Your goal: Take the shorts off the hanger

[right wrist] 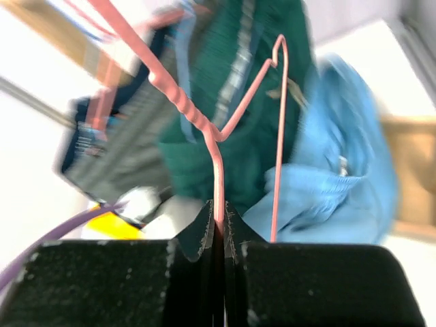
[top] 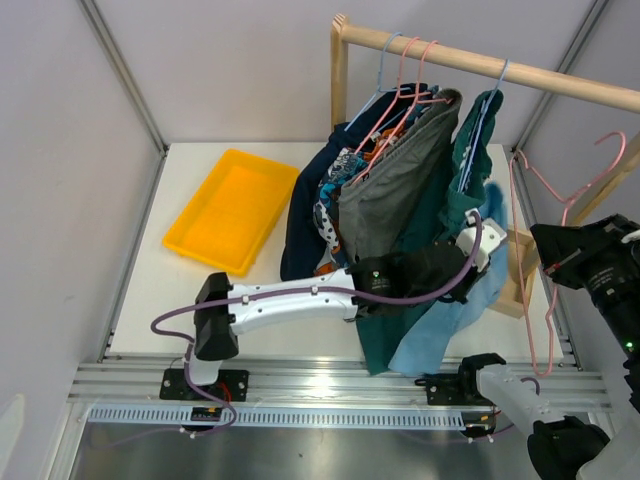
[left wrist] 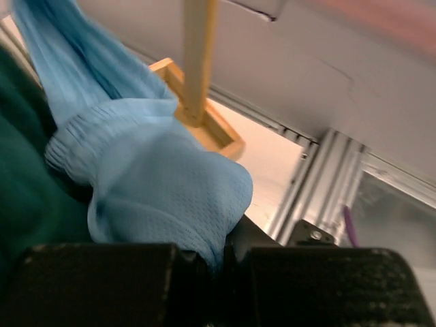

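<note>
Several shorts hang bunched on hangers from a wooden rail [top: 470, 60]: navy [top: 303, 225], patterned [top: 328, 208], grey [top: 385, 190] and teal green [top: 478, 150]. My left gripper [top: 478, 250] reaches in among them and is shut on the light blue shorts [left wrist: 157, 184], with the fabric pinched between its jaws [left wrist: 218, 255]. My right gripper [top: 548, 262] is to the right of the rack and off the rail, shut on a bare pink wire hanger [top: 560, 195]. In the right wrist view the hanger wire [right wrist: 218, 170] runs straight into the closed jaws [right wrist: 219, 225].
A yellow tray [top: 232, 208] lies at the table's back left. The rack's wooden post and foot [top: 515, 270] stand at the right, also seen in the left wrist view [left wrist: 201, 88]. Grey walls close in on both sides. A metal rail [top: 330, 385] runs along the near edge.
</note>
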### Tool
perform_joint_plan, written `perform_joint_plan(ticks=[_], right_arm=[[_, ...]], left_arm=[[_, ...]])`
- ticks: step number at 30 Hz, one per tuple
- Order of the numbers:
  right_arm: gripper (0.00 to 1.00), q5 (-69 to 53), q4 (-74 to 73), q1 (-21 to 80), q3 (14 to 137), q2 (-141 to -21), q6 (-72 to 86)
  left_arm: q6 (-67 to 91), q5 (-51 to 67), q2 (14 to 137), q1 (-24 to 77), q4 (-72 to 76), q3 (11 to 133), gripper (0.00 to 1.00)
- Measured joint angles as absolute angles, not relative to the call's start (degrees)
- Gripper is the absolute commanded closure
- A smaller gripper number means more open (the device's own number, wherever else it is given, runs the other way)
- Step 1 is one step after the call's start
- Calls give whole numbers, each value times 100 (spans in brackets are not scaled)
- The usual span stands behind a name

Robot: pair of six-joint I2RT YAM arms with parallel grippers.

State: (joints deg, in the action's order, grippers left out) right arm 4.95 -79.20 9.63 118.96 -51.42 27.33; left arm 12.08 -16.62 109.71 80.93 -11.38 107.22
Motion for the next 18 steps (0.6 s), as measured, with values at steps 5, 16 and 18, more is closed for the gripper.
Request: perform_joint_plan(ticks=[5, 16, 18], right_arm=[[100, 250, -7852, 963, 12508, -5417, 2762], [100, 797, -7400, 963, 12604, -6630, 2499], [100, 928, -7192, 963, 12602, -6847, 2438]], left_arm=[[1363, -1439, 11030, 7846, -1203, 10451, 100], [1758, -1789, 9367, 9408, -1385, 7937, 100], [1831, -1900, 8912, 9708, -1441, 7708, 100]])
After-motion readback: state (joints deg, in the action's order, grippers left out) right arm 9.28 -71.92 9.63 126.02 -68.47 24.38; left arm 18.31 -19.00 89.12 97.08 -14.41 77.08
